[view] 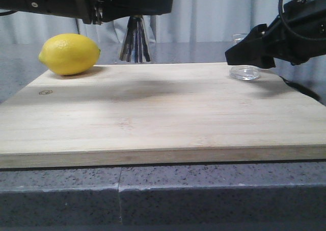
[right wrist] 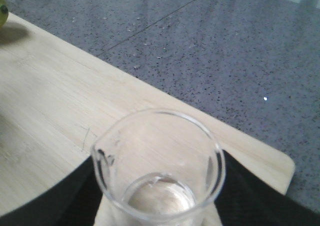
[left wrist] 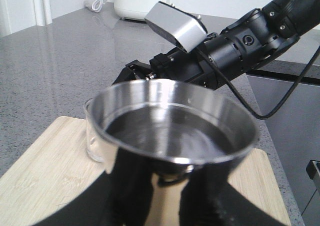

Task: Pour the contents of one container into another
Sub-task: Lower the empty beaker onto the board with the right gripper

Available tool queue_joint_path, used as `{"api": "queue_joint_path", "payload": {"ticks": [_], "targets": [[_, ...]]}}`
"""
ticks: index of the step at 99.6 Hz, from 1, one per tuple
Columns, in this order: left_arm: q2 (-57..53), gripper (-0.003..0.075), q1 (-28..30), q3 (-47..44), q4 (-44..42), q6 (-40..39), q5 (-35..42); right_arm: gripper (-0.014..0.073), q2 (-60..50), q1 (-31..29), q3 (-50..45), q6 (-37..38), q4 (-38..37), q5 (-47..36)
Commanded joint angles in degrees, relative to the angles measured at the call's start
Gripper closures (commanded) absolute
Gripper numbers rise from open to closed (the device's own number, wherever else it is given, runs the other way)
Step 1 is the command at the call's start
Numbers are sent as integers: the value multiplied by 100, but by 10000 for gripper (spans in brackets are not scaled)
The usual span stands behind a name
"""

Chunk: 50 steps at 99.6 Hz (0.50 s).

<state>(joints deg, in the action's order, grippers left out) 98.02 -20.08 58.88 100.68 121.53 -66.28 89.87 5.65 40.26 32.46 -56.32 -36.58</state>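
The steel jigger hangs by the far edge of the board, and my left gripper is shut on it from the side. In the left wrist view its upper cup fills the picture with dark liquid inside, the black fingers clamped on its waist. The clear glass beaker stands on the board at the far right with my right gripper opening around it. In the right wrist view the beaker sits upright between the black fingers, its lip to one side, with hardly anything inside.
A yellow lemon lies at the far left of the wooden board, which rests on a grey speckled counter. A white appliance stands at the back of the counter. The right arm reaches in behind the jigger.
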Motion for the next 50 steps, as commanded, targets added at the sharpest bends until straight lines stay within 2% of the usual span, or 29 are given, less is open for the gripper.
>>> {"api": "queue_joint_path", "payload": {"ticks": [1,11,24,50], "targets": [[-279,500,-34,119,529,-1,-572,92,-170,-44,143,-60,192,-298],[-279,500,-34,119,529,-1,-572,18,-324,-44,143,74,192,-66],[-279,500,-34,119,529,-1,-572,8,-684,-44,143,576,77,317],[-279,500,-34,119,529,-1,-572,8,-1681,-44,143,3179,-1822,616]]}}
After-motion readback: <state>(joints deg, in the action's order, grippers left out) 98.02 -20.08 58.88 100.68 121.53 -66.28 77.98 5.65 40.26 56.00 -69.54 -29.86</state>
